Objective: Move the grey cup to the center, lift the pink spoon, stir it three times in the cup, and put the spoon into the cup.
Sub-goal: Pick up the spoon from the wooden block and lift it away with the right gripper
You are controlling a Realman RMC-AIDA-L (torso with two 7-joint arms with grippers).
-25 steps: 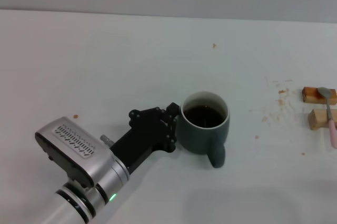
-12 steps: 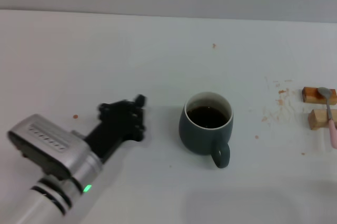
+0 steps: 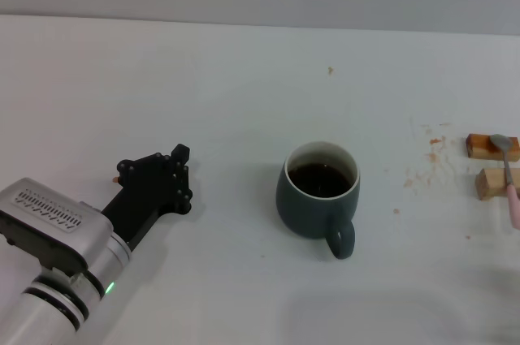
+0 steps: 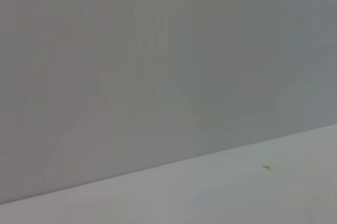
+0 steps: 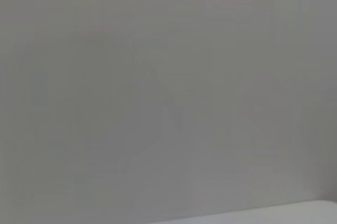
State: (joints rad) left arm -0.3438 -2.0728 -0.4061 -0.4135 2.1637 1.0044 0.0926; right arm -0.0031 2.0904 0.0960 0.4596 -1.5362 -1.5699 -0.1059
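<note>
The grey cup stands upright near the middle of the white table, holding dark brown liquid, its handle pointing toward me and to the right. My left gripper is shut and empty, low over the table, well to the left of the cup and apart from it. The pink spoon lies at the far right edge, resting across two tan wooden blocks, its silver bowl on the far block. My right gripper is out of view. Both wrist views show only a grey wall and a strip of table.
Two tan wooden blocks sit at the far right under the spoon. Small orange-brown crumbs are scattered to their left. A grey wall runs behind the table's far edge.
My left gripper has moved away from the cup and drawn back to the left. The cup stays near the middle. The spoon has not moved.
</note>
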